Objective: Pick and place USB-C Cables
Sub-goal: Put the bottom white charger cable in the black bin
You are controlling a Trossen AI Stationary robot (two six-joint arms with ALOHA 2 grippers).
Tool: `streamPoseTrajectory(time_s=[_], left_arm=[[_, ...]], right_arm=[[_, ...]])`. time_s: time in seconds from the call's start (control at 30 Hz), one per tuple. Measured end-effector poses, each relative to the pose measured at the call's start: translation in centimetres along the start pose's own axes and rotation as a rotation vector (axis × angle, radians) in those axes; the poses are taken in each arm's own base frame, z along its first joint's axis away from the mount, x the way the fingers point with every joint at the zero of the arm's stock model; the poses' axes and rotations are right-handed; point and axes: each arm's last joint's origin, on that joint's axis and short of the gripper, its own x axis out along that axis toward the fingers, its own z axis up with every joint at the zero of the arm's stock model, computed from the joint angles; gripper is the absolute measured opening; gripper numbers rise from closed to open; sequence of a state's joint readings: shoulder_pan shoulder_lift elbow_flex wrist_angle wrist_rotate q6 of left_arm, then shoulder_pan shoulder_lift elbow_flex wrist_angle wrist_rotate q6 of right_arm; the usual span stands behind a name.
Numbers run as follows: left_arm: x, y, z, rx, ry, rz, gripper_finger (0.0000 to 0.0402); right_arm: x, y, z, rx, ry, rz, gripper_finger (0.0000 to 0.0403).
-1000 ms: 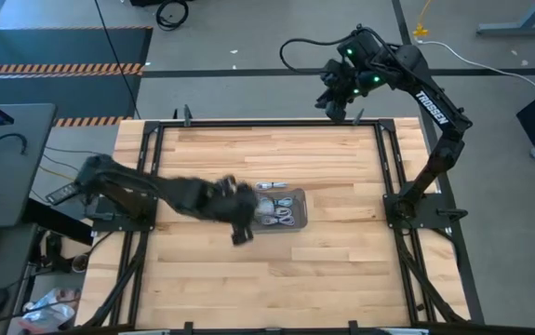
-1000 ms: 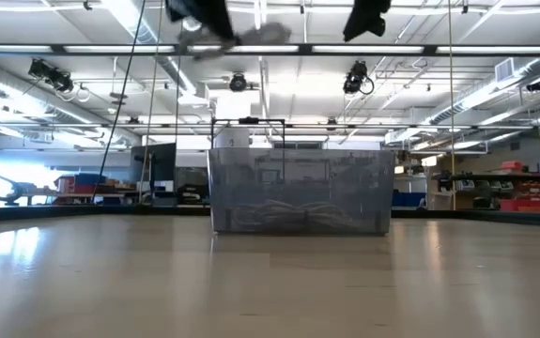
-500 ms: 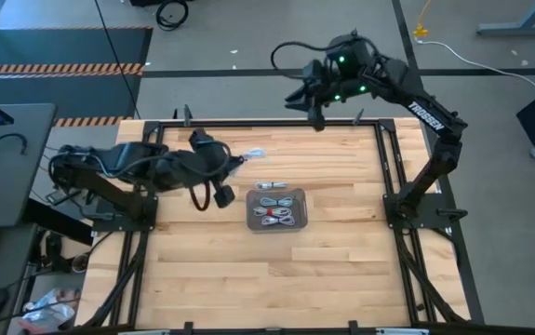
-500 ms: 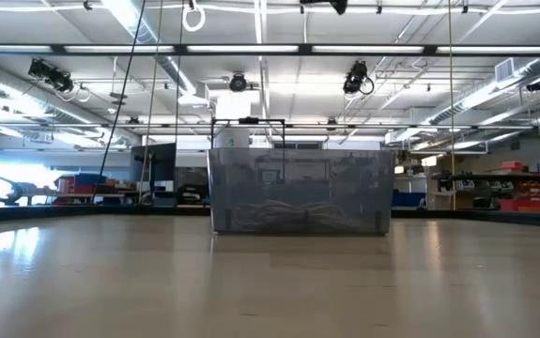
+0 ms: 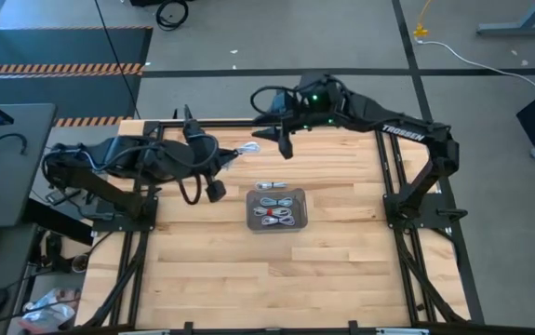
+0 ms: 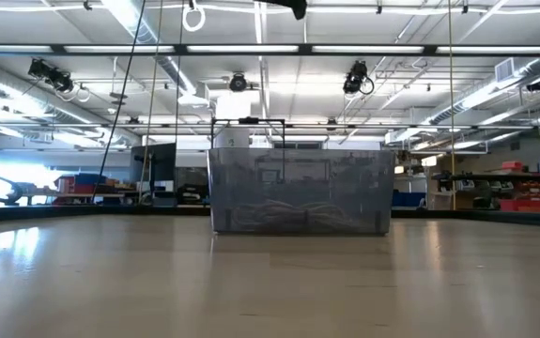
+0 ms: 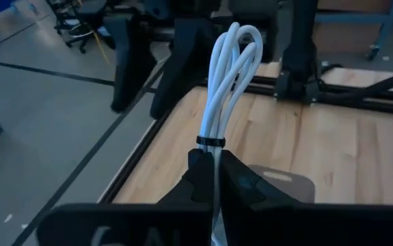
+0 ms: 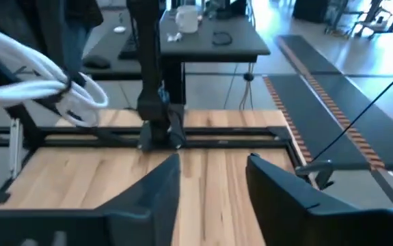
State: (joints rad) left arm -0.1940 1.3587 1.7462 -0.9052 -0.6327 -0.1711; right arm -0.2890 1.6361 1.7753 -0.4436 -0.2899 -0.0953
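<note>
My left gripper (image 5: 233,152) is raised over the far left part of the table, shut on a white coiled USB-C cable bundle (image 5: 249,149) (image 7: 232,68). The bundle's loop shows at the low view's top (image 6: 192,15). My right gripper (image 5: 281,144) (image 8: 213,184) hangs open just right of that bundle, which shows ahead and to one side of its fingers (image 8: 42,72). The grey tray (image 5: 252,223) holds several cable bundles (image 5: 279,212), one with a red bit. Another bundle (image 5: 272,185) lies on the wood beside the tray's far rim. My left gripper pinches the white bundle between its two fingers (image 7: 195,171), at the end just behind the black tie (image 7: 210,141). The strands run along the fingers, and the looped end sticks out past the fingertips. The bundle is lifted clear of the table.
A black frame (image 5: 248,122) runs around the table's edges. In the low view the tray stands as a clear-walled box (image 6: 298,192) at mid-table. Bare wood (image 5: 276,279) stretches toward the near edge. A desk with a cup (image 8: 186,19) stands left of the table.
My left gripper has risen from the tray's left side and swung toward the far left corner, carrying the white bundle up with it. My right gripper has swept from beyond the far edge toward the table's left, nearing the held bundle.
</note>
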Motion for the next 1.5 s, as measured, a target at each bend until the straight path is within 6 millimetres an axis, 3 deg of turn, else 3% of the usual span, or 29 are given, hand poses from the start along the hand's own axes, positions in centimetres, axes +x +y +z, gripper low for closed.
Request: streamPoseTrajectory(time_s=[0.13,0.33,0.9,1.2,1.43,1.5], left_arm=[[-0.7,0.6,-0.1,-0.002,-0.001,0.001,0.0008],[-0.3,1.2,-0.2,0.008,0.027,0.026,0.0008],[-0.1,1.3,-0.2,0.023,0.028,0.026,0.0008],[-0.1,1.3,-0.2,0.014,0.026,0.021,0.0008],[-0.1,1.2,-0.2,0.006,0.029,0.016,0.0008],[-0.1,1.2,-0.2,0.014,0.031,0.003,0.001]], right_arm=[[0.4,1.0,0.7,0.011,-0.081,0.045,0.0214],[0.9,3.6,1.4,-0.025,-0.139,0.133,0.0239],[1.2,6.1,1.7,-0.043,-0.164,0.2,0.0233],[1.2,6.0,1.8,-0.011,-0.167,0.196,0.0169],[1.1,5.5,1.7,0.016,-0.163,0.177,0.0034],[1.1,5.3,1.7,0.013,-0.159,0.178,0.0018]])
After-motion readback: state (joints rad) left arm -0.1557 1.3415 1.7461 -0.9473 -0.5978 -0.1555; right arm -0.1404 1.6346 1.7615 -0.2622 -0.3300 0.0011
